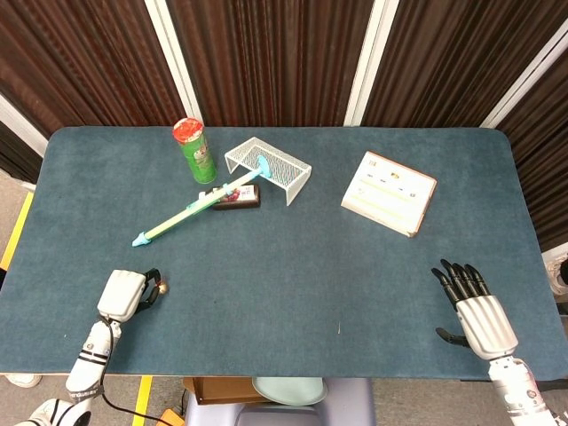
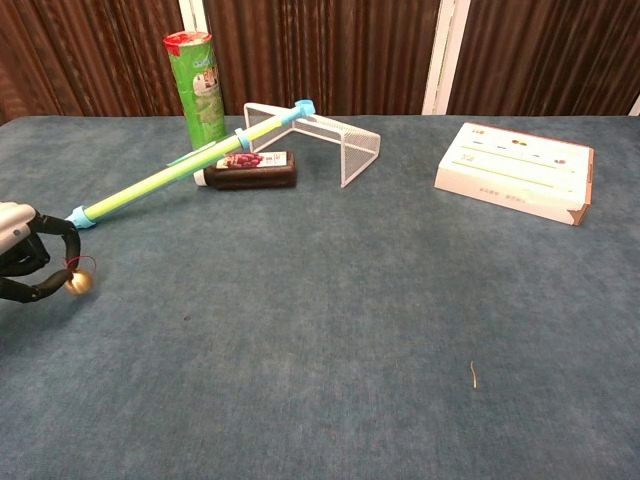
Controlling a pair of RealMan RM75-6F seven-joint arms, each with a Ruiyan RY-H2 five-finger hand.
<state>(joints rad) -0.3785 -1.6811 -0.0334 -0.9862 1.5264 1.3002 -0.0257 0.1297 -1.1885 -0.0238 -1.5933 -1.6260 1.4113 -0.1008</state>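
Left hand [image 1: 122, 294] sits at the near-left table [image 1: 293, 293] edge, fingers curled, pinching a small gold bell [image 2: 77, 282] on a red loop between thumb and finger. The bell hangs at the fingertips, on the side toward the table's middle, touching or just above the cloth; can't tell which.

Right hand [image 1: 475, 311] is at the near-right edge, fingers apart and extended, holding nothing. It is well apart from everything.

Nearest object to the left hand: the green-and-blue stick [image 1: 200, 206]. Its near tip lies just beyond the bell, and its long axis runs diagonally away and to the right, far end propped on the wire rack [image 1: 275, 169]. Left hand is far nearer to it than the right.

Under the stick's upper part: dark bottle [image 1: 240, 196] lying flat. Behind it, a green can [image 1: 194, 150] upright. Box [image 1: 389, 193] lies flat far right.

Count: one bell, stick, rack, bottle, can, box.
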